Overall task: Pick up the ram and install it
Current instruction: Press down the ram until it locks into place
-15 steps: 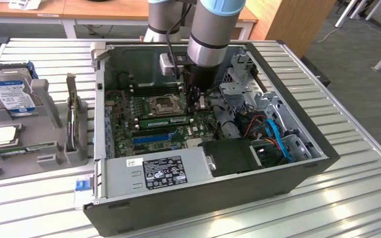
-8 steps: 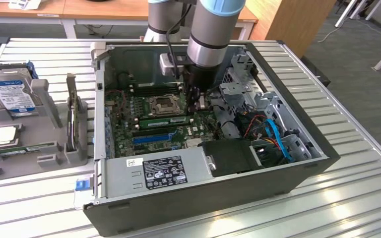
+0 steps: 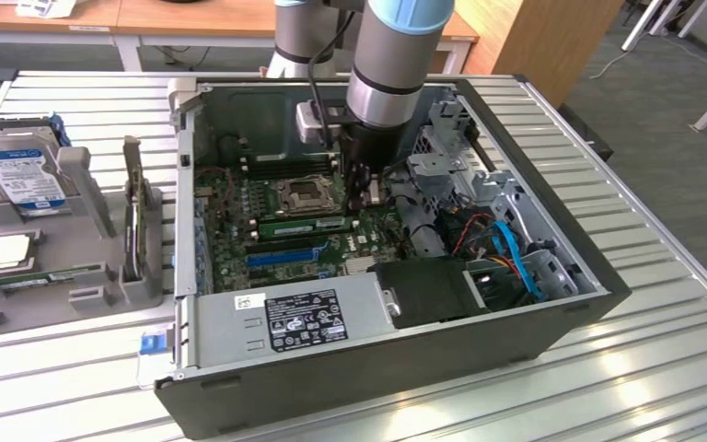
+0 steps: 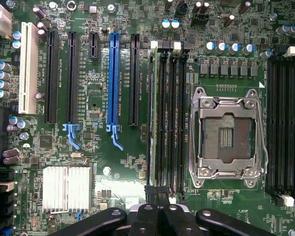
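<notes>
The arm is seen reaching down into the open computer case (image 3: 538,304), which lies on the slatted worktop (image 3: 685,368); the tool (image 3: 360,189) is placed low over the motherboard (image 3: 225,239), just at the 3 o'clock side of the empty processor socket (image 3: 298,195) in the exterior view.

In the wrist view the black tool body (image 4: 160,221) is found at the 6 o'clock edge, directly in line with the bank of black memory slots (image 4: 179,118) beside the processor socket (image 4: 226,132); a thin green edge, judged to be the ram (image 4: 150,113), is seen standing in the outermost slot of this bank, on the side toward the blue expansion slot (image 4: 112,81). In the exterior view a green stick (image 3: 307,225) is lying along the slots at about 5 o'clock from the socket, close beside the tool.

The tool is not clamped on the ram.

The picking up is judged to be done, since the ram is already at the motherboard and not in the grey holder (image 3: 96,230) at 9 o'clock of the case; the stick appears to be entered in its slot; whether it is fully pressed home and the end latches are closed cannot be confirmed.
</notes>
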Robot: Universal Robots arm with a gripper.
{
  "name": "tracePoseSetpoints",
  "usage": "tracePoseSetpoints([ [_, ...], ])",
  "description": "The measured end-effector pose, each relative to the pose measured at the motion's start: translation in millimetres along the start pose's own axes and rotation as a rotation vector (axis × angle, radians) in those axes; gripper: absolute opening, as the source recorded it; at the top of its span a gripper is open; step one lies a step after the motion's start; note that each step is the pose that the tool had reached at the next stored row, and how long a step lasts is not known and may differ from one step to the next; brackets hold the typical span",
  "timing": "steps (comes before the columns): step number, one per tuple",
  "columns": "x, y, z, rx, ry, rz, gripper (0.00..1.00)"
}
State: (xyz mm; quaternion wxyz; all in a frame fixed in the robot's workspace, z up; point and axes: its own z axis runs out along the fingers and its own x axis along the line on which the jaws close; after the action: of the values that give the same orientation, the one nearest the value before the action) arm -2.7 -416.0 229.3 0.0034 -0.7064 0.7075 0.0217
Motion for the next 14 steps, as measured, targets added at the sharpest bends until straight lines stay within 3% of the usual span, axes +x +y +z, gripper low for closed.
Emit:
tracePoseSetpoints([
  [14,0.0,-0.1,2.3,0.0003,-0.0002,0.000,0.10],
])
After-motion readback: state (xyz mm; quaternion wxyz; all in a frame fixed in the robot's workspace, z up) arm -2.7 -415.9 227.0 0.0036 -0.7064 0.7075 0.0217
